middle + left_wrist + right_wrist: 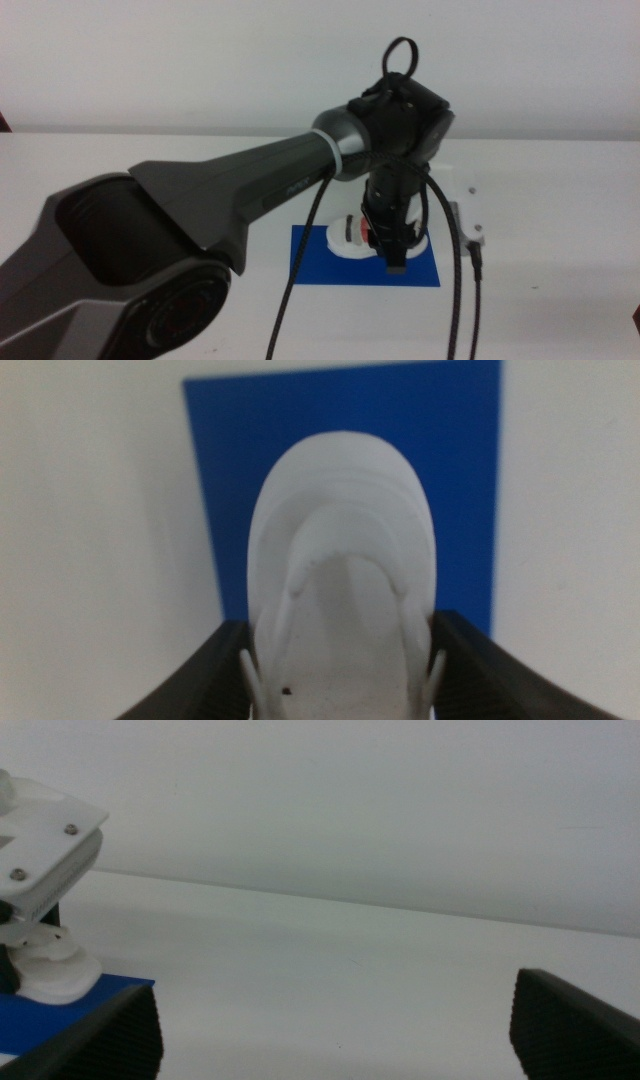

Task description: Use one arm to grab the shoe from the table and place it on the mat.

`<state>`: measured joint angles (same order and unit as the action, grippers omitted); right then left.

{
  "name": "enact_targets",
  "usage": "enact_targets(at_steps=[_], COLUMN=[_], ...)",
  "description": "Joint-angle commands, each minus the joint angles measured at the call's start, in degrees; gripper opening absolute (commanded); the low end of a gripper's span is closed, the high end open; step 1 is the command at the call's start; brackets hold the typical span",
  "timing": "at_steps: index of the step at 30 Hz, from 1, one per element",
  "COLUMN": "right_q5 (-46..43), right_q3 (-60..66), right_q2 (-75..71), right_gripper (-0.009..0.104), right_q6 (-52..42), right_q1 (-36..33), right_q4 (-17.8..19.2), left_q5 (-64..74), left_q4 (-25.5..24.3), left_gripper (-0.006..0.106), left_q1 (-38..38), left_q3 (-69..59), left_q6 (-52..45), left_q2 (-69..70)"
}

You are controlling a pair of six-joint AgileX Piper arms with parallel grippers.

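Shoe [342, 560], rounded white toe, clamped by left gripper [340, 670] over flat blue mat [240, 470].

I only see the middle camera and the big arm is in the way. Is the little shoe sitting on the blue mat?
Observer: In the left wrist view the shoe lies over the mat, with blue showing around its rounded end.
Operator: Is the gripper squeezing it?
Observer: Yes, the left gripper has a dark jaw against each side of the shoe.
Operator: Where's the other arm?
Observer: The right gripper waits back from the mat, jaws wide apart, holding nothing.
Operator: Is anything else near the mat?
Observer: Its view shows only bare white table there.
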<state>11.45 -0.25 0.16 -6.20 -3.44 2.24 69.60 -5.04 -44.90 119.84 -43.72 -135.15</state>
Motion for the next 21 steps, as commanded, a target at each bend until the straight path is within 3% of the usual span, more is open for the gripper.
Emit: enact_targets(at_steps=[1,21], right_q5=[-0.4,-0.4], right_q3=[2.4,2.4], right_q2=[-2.2,-2.2], right_gripper=[0.093,0.093], right_q6=[0.0,0.0], right_q1=[0.0,0.0], right_q4=[0.2,0.2], left_q5=[5.6,5.5], left_q4=[0.0,1.4], left_gripper=[0.000,0.000], left_q1=[1.0,2.0], left_q3=[0.4,0.4], left_q6=[0.5,-0.2], left_q2=[-0.5,-3.0])
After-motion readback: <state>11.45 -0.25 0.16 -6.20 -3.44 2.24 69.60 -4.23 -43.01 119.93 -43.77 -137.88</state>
